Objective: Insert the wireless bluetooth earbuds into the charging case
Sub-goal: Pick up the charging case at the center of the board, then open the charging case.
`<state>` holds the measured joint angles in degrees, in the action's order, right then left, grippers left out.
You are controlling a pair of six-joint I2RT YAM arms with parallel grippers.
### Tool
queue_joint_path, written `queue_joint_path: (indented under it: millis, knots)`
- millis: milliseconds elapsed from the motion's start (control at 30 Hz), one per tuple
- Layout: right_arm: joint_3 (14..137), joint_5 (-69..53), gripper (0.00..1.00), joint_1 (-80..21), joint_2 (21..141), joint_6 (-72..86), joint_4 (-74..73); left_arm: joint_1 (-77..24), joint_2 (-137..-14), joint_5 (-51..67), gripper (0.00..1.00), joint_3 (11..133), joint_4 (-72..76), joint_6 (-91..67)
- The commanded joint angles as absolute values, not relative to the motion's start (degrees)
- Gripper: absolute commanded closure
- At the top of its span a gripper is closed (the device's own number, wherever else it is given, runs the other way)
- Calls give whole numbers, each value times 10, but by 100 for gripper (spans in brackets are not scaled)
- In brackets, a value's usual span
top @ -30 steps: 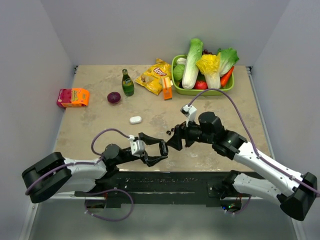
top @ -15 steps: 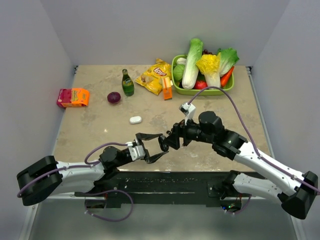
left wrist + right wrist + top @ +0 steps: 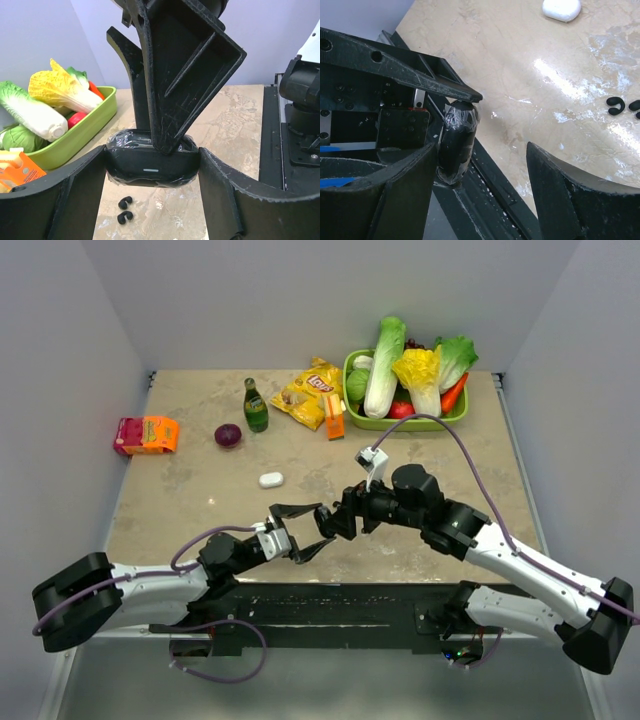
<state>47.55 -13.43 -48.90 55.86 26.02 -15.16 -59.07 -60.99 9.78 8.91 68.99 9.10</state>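
As viewed from wrists: noted left gripper (image 3: pixel 152 160) clamped on charging case (image 3: pixel 150 174); right gripper (image 3: pixel 482 150) spread wide, empty, touching case.

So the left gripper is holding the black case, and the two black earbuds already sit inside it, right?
Not quite. The left gripper does hold the black case, but the two black earbuds lie on the table, as the left wrist view shows.

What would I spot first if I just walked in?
The two arms meet by the table's near edge. The left gripper clamps a black charging case wrapped in shiny plastic, and the open right gripper touches it. After that, you'd notice the green basket of bright vegetables at the far right.
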Motion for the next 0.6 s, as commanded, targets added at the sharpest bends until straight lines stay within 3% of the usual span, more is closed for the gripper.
queue_joint_path:
  millis: [0,567]
  knots:
    - [475,-92,28,-489,554,265,-152,-599,-584,92,100,95,735,109]
    - [468,-47,29,-489,529,276,-163,-606,-568,77,100,87,731,114]
